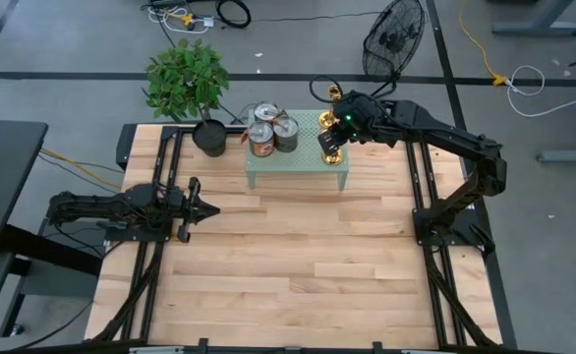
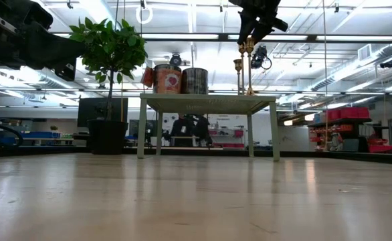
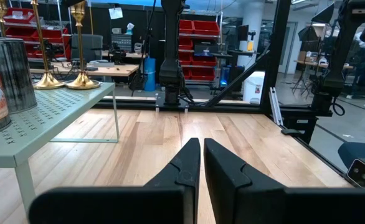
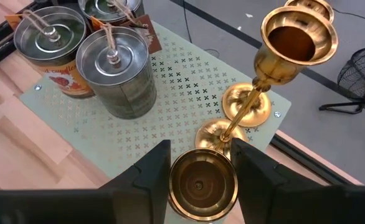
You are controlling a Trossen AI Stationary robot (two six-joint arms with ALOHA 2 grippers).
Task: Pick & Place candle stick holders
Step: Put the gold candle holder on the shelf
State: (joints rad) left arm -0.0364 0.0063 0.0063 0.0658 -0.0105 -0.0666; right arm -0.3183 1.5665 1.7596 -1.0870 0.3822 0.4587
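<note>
While the right gripper [image 4: 202, 163] hangs over the small green table [image 1: 298, 169], its two dark fingers are on either side of the cup of one gold candle stick holder [image 4: 202, 183], and I cannot tell if they touch it yet. Seen from above, this little table sits at about 12 o'clock on the big wooden table [image 1: 298, 265], and the three holders stand close together at its 3 o'clock end. A second holder [image 4: 276, 68] rises just beside the first, and only the top of the third holder [image 4: 308, 9] peeks in behind. They look hard, shiny and slippery, with thin stems and wide bases, so they may tip easily and clink into each other. I think the best place to grab is the cup or the stem just under it. One of the tins [image 4: 114, 71] at the 9 o'clock end has an orange label, but the words are too small to read. The left gripper [image 1: 192, 207] waits at 9 o'clock with its fingers nearly closed on nothing.
</note>
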